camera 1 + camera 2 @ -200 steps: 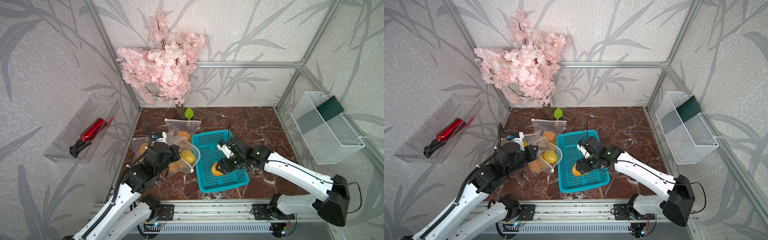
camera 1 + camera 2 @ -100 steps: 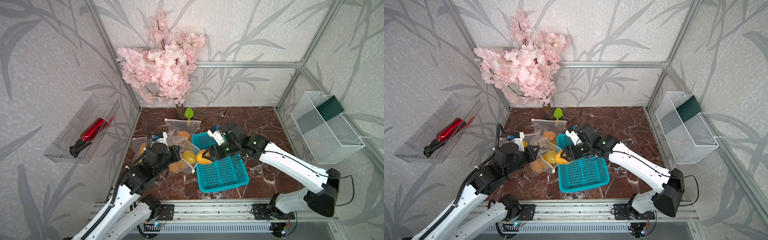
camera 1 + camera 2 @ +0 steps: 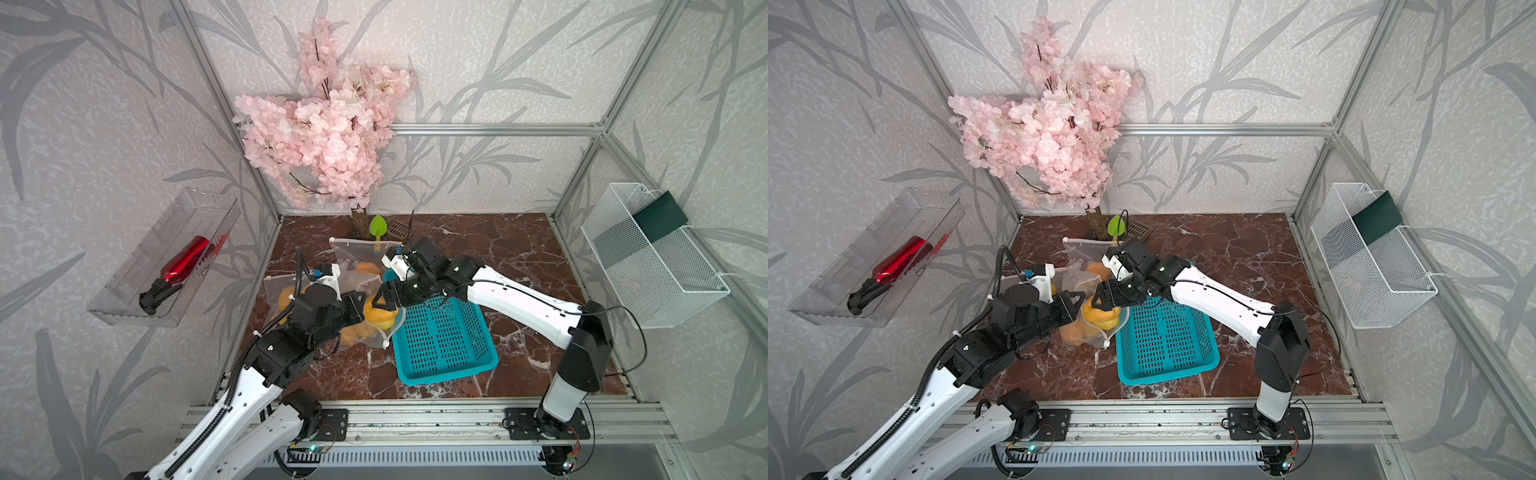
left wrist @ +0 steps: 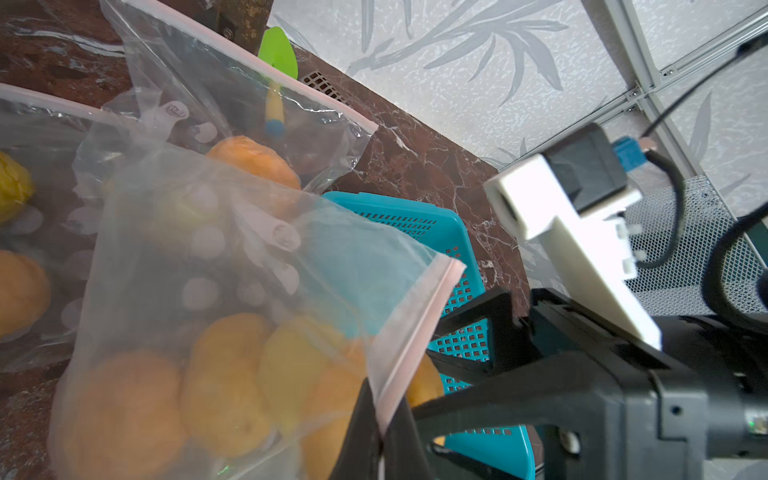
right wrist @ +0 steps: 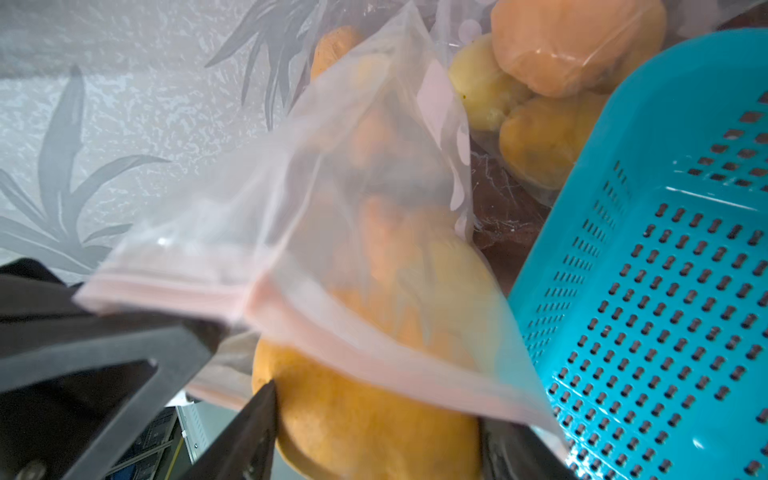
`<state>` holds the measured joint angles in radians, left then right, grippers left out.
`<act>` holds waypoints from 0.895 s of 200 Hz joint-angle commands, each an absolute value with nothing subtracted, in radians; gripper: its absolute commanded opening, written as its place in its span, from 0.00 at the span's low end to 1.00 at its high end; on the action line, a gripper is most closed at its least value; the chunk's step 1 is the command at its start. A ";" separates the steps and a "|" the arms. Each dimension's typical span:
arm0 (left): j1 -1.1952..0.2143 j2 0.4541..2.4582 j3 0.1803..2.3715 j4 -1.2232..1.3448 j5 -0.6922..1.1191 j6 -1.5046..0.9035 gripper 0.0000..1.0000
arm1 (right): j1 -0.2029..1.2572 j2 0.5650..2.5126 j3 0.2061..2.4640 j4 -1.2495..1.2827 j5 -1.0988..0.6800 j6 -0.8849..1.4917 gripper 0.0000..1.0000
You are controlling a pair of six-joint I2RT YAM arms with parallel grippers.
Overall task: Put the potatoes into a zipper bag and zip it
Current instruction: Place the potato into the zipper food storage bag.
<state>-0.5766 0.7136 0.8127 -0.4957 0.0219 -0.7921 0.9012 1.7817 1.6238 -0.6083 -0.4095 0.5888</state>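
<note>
My left gripper (image 3: 358, 306) is shut on the pink zip rim of a clear zipper bag (image 4: 415, 328) and holds that edge up. Several yellow-orange potatoes (image 4: 224, 374) lie inside the bag. My right gripper (image 3: 384, 300) is shut on one orange potato (image 5: 365, 419) and holds it at the bag's mouth, just under the rim (image 5: 332, 332). In both top views this potato (image 3: 1100, 316) sits over the bag, left of the turquoise basket (image 3: 444, 340). My left gripper's fingertips (image 4: 365, 419) pinch the rim flat.
Two more clear bags holding potatoes lie behind (image 3: 361, 259) and to the left (image 3: 280, 291). A green trowel (image 3: 377, 227) and a pink blossom tree (image 3: 328, 137) stand at the back. A wire basket (image 3: 652, 257) hangs on the right wall, a tray with a red bottle (image 3: 183, 262) on the left.
My right gripper has carried the potato out of the turquoise basket and leftward to the bag's mouth. My left gripper has kept hold of the bag's rim, nearly still.
</note>
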 commanded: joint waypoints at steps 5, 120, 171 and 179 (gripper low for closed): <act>-0.575 0.709 0.806 -0.442 0.048 -0.775 0.00 | 0.913 1.829 1.701 -0.603 -0.381 0.609 0.17; -0.575 0.747 0.816 -0.442 0.079 -0.788 0.00 | 0.960 1.818 1.746 -0.628 -0.129 0.504 0.30; -0.575 0.757 0.816 -0.445 0.072 -0.792 0.00 | 0.980 1.771 1.709 -0.637 -0.134 0.468 0.78; -0.573 0.757 0.817 -0.448 0.066 -0.792 0.00 | 0.980 1.749 1.691 -0.639 -0.122 0.463 0.80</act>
